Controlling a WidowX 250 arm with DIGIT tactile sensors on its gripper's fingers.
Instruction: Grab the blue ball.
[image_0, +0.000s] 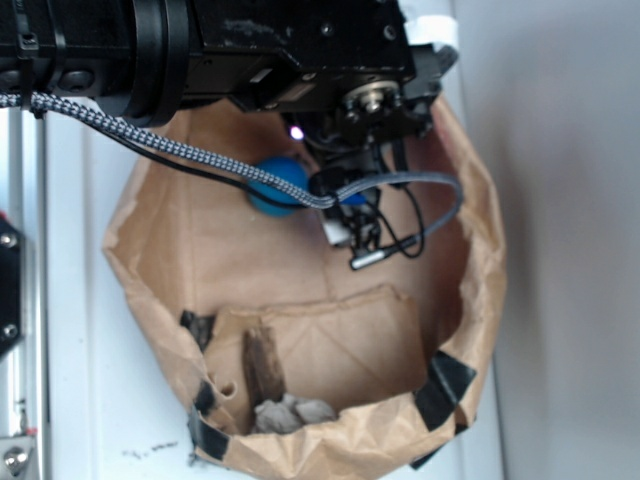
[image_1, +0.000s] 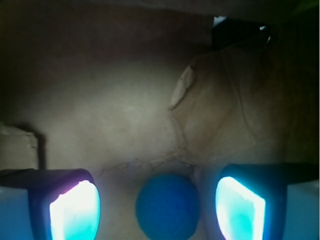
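Note:
The blue ball (image_1: 167, 206) lies on the floor of the brown paper bag (image_1: 125, 100), midway between my two glowing pads (image_1: 75, 212) with a gap on each side. My gripper (image_1: 157, 210) is open and touches nothing. In the exterior view the blue ball (image_0: 275, 185) shows at the back of the bag (image_0: 150, 280), partly hidden by the arm and the grey braided cable (image_0: 180, 148). My gripper (image_0: 345, 215) reaches down into the bag; its fingertips are hard to make out there.
The bag walls (image_0: 480, 250) rise all round, with black tape (image_0: 445, 385) at the front corners. A folded paper flap (image_0: 330, 340), a brown stick (image_0: 264, 362) and grey lumps (image_0: 290, 412) lie at the bag's front. White surface (image_0: 80, 350) surrounds the bag.

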